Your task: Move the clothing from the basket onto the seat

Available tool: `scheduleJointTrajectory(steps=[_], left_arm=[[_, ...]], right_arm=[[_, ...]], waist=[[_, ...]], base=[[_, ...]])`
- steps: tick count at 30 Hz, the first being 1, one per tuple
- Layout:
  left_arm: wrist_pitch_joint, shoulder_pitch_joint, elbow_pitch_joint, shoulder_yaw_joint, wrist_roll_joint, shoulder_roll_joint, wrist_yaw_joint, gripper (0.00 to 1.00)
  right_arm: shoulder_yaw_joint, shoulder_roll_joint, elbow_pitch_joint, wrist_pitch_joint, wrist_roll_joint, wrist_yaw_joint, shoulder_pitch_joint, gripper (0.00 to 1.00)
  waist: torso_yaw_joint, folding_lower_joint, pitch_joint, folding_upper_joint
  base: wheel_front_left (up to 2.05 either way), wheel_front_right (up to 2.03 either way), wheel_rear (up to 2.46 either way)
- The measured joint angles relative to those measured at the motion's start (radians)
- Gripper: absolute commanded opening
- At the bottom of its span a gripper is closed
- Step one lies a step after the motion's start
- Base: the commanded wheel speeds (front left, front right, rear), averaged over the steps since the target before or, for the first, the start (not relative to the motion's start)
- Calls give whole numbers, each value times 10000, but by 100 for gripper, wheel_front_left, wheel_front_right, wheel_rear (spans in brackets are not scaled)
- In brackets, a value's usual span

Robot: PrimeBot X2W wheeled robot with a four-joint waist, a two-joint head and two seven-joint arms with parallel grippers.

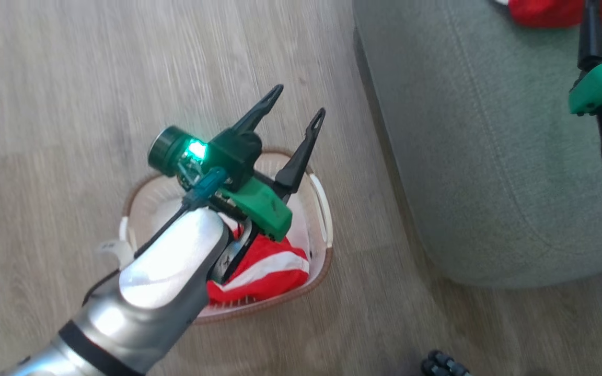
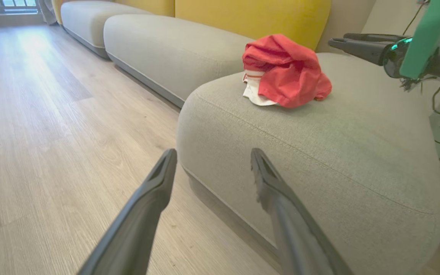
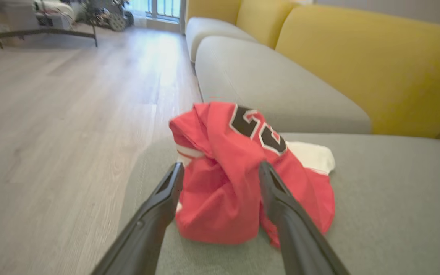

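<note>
Right gripper (image 3: 220, 166): its fingers stood wide apart and gripped nothing, flanking the near side of the jersey (image 3: 216, 198); whether they touched the cloth could not be told.
Jersey: lay crumpled on the seat (image 1: 489, 156) near a rounded corner, with its black-and-white lettering on top.
Left gripper (image 1: 299, 101): open and empty, poised above the basket (image 1: 147, 201), fingers aimed away from it and towards the seat.
Striped piece (image 1: 264, 266): lay in the basket's near end, partly hidden by the left forearm (image 1: 175, 256).
Basket: stood on the wooden floor (image 1: 71, 104), near the seat's front but apart from it.
Step in hand: judged to be the hand-over between garments, with one delivered and one to fetch.
Next move: the right gripper would need to close on a fold of the jersey and lift it off the seat.
</note>
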Motion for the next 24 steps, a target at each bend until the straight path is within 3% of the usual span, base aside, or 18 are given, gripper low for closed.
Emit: scheduleJointTrajectory(steps=[11, 24], left_arm=[[-194, 1721, -31, 1133, -297, 73, 585, 100], [-196, 4998, -899, 3033, -27, 268, 1350, 100]], right_arm=[[512, 194, -1856, 0, 125, 0, 1720, 100], [-222, 1643, -3570, 0, -121, 0, 4958, 100]], waist=[[541, 0, -1823, 0], [1546, -1, -3755, 0]], base=[[0, 0, 0], [0, 0, 0]])
